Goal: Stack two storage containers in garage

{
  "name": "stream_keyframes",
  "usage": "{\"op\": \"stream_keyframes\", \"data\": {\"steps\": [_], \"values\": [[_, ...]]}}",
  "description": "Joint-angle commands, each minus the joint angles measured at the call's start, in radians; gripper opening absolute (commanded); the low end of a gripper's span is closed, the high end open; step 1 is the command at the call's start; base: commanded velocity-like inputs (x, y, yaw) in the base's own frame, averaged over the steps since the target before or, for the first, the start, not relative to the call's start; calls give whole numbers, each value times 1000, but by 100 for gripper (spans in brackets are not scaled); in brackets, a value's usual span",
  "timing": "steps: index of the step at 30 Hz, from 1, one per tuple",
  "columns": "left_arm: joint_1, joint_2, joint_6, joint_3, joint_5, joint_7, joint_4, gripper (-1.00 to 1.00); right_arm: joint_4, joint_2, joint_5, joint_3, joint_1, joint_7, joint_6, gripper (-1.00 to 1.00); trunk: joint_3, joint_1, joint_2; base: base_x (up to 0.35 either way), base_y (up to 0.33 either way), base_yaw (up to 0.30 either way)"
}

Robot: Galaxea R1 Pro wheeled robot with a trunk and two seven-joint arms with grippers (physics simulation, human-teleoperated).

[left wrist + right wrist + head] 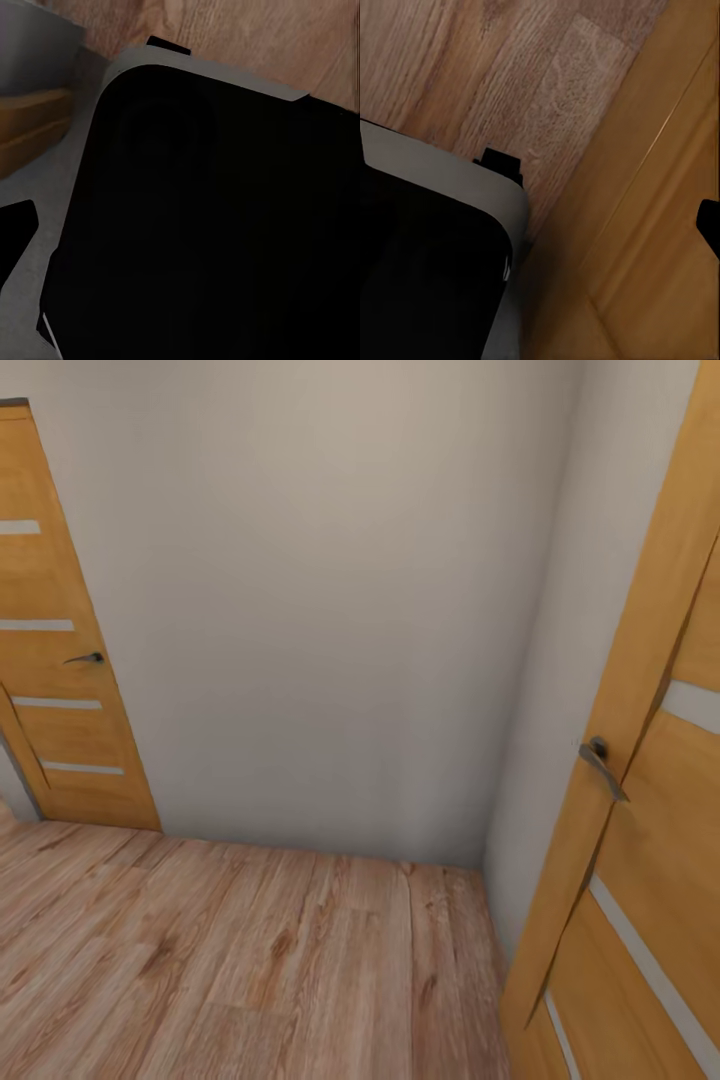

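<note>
No storage containers in sight; hallway corner only, pale wood-plank floor (230, 970) underfoot, so not the garage concrete.

Head view:
- Plain light wall (320, 610) dead ahead at 12 o'clock, meeting a second wall (560, 660) in a corner toward 1 o'clock.
- Honey-brown door (50, 690) at 9 o'clock, pale horizontal strips, dark lever handle (86, 657).
- Second door of the same make (640, 840) at 3 o'clock, close to the camera, grey lever handle (603, 768), pale strips across the panel.
- Plank floor running from 6 o'clock up to the wall base.

Left wrist view:
- Big black rounded body with pale grey rim (225, 75), looks like the robot's own base, over wood planks (255, 30).
- Strip of honey-brown wood (30, 124) and grey wall beside it.
- Black sliver (15, 232) at the frame edge; left end effector state: cannot tell.

Right wrist view:
- Same black body with grey rim (442, 172), small black tab (501, 161) on its edge.
- Plank floor (472, 67) next to a honey-brown door panel (645, 225).
- Dark tip (709, 221) at the frame edge; right end effector opening: cannot tell.
</note>
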Motion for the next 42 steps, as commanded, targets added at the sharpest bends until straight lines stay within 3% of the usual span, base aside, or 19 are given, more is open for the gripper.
{"op": "stream_keyframes", "data": {"steps": [1,34,42], "values": [[0,0,-2,7,0,1,0,100,3,1,-10,9,-1,0,-6,100,-1,1,0,322,0,0],[0,0,-2,7,0,1,0,100,2,2,-12,7,-1,-2,-7,100,-1,1,0,322,0,1],[0,-1,-2,7,0,1,0,100,2,1,-13,6,-2,-3,-8,100,-1,1,0,322,0,212]]}}
